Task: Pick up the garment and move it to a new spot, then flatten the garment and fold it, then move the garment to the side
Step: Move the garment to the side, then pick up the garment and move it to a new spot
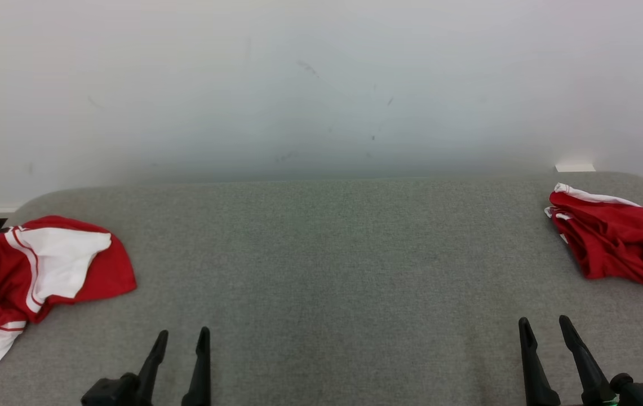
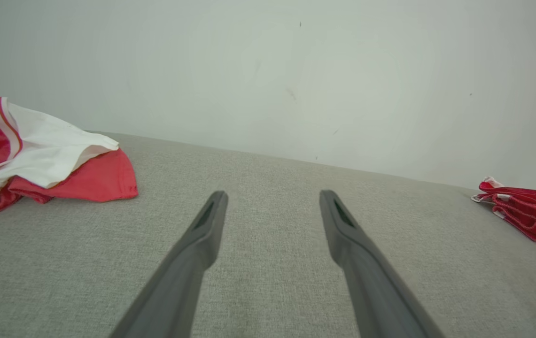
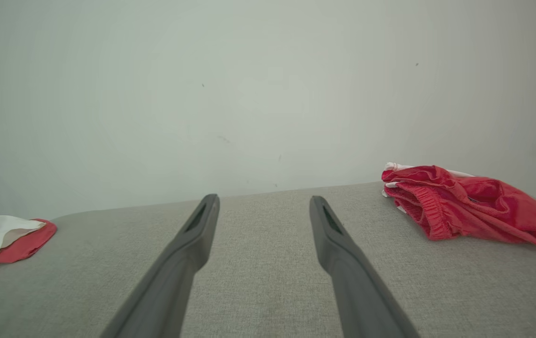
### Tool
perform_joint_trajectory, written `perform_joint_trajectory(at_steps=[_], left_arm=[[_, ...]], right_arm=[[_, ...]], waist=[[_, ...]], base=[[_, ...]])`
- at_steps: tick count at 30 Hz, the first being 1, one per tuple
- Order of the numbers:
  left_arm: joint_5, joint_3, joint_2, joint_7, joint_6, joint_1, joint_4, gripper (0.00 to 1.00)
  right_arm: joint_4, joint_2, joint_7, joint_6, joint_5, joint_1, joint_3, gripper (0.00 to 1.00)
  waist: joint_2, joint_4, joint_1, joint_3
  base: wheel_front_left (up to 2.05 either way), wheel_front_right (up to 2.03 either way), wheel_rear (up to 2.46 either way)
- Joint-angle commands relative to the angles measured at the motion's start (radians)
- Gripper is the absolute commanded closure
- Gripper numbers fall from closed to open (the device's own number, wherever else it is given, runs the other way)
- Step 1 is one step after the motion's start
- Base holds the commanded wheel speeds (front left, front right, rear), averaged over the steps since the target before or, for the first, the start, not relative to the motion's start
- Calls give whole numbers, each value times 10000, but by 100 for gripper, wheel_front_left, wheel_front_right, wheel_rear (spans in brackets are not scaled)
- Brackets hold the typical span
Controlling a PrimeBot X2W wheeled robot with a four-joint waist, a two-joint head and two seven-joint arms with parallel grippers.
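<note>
Head view is showing left gripper and right gripper, jaws wide and empty; a crumpled red-and-white jersey is lying left of them, running off-frame, red shorts lying right, edge clipped.

Left gripper and right gripper are hovering at the near edge of the grey table, fingers spread, gripping nothing. Red-and-white garment is lying crumpled far left, red garment is lying bunched far right.
</note>
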Motion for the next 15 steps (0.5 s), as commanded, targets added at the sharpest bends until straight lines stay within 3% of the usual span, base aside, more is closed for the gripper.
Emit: perform_joint_trajectory(at_steps=[1,10,15], left_arm=[[-95,-4,34,0,31,-59,6,0],[-146,-108,33,0,32,-99,148,0],[-59,-103,34,0,56,-192,202,0]], right_arm=[[65,-13,10,-24,-32,-69,18,0],[354,70,10,-24,44,-131,95,0],[467,95,10,-24,-45,-116,50,0]], waist=[[0,0,0,4],[0,89,0,-20],[0,478,0,-29]], base=[[0,0,0],[0,0,0],[0,0,0]])
